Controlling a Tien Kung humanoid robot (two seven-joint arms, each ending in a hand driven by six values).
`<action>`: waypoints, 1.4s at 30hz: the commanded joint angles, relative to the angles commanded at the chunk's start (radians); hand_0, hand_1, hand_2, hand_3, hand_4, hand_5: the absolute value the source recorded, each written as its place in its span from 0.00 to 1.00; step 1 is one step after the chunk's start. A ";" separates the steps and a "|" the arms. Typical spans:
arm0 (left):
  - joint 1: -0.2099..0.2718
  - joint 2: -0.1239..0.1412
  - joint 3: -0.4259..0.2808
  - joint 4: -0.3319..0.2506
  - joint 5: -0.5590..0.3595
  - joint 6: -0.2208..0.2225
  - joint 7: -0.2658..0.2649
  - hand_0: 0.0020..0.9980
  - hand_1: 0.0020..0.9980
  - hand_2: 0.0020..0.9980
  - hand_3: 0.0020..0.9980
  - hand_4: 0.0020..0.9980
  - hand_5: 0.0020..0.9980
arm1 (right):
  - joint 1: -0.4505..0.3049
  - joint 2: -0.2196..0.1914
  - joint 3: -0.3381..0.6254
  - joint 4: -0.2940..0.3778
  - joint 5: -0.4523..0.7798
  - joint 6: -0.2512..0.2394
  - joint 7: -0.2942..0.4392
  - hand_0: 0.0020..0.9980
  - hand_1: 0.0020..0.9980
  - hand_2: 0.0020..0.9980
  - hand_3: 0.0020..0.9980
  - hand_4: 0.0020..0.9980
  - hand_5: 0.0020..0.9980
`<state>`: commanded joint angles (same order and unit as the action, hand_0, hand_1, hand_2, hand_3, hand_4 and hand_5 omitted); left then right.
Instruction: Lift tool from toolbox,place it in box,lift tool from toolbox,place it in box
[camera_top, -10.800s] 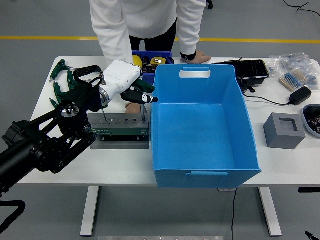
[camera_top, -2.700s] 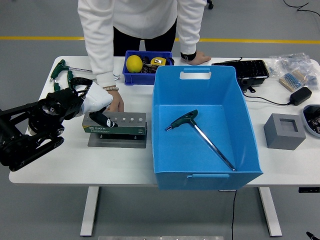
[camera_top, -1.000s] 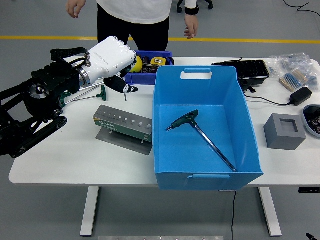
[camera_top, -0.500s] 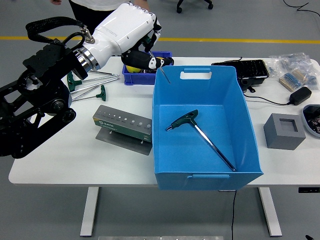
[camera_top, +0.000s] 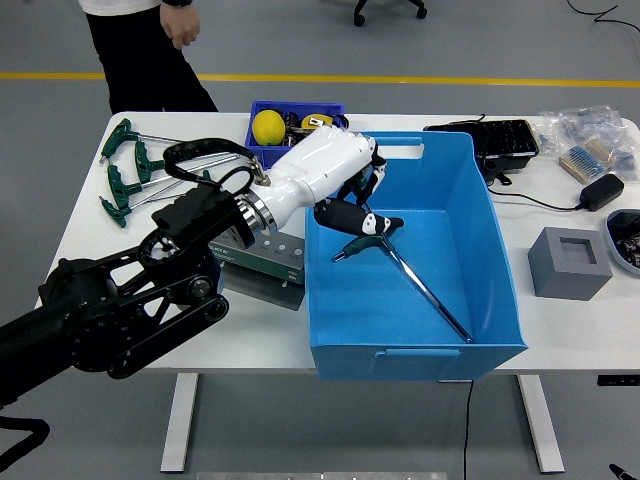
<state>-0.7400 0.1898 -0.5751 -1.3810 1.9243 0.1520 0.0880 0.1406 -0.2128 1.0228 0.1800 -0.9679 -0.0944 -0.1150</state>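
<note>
The big blue box (camera_top: 470, 180) stands at the table's middle. A green T-handle tool (camera_top: 400, 268) lies in it, its shaft pointing to the near right. My left hand (camera_top: 358, 212), white with black fingertips, reaches over the box's left wall and hovers above that tool's handle. Its fingers are curled; whatever they hold is hidden under the hand. The green toolbox holder (camera_top: 278, 258) stands on its grey plate (camera_top: 268, 292) left of the box, partly behind my arm. The right arm is out of view.
Several green T-handle tools (camera_top: 125, 168) lie at the table's far left. A small blue bin (camera_top: 322, 108) with a yellow ball (camera_top: 268, 127) sits behind the box. A black tray (camera_top: 490, 140), a charger (camera_top: 600, 190) and a grey block (camera_top: 568, 262) are on the right. A person (camera_top: 150, 45) stands at far left.
My left hand, holding a thin tool, has swung right and up from above the small bin to over the blue box. The person has stepped away to the left.
</note>
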 joint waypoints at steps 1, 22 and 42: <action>-0.004 -0.006 0.024 0.012 -0.011 0.006 -0.004 0.24 0.00 0.01 0.06 0.88 0.44 | 0.000 0.000 0.002 0.000 -0.004 0.000 -0.001 0.73 0.67 0.72 0.65 0.91 0.81; -0.038 -0.016 0.125 0.057 -0.112 -0.019 -0.144 0.76 0.76 0.79 0.71 1.00 0.69 | 0.001 -0.001 0.004 0.000 -0.011 0.002 0.001 0.73 0.67 0.72 0.65 0.91 0.81; 0.316 0.027 -0.514 -0.070 -0.590 0.140 -0.103 0.88 0.88 0.87 0.78 1.00 0.75 | -0.007 0.000 -0.011 0.000 0.012 0.000 0.003 0.73 0.67 0.72 0.65 0.91 0.81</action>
<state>-0.4240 0.2164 -1.0888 -1.4508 1.3339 0.2915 -0.0150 0.1338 -0.2125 1.0113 0.1800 -0.9564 -0.0944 -0.1116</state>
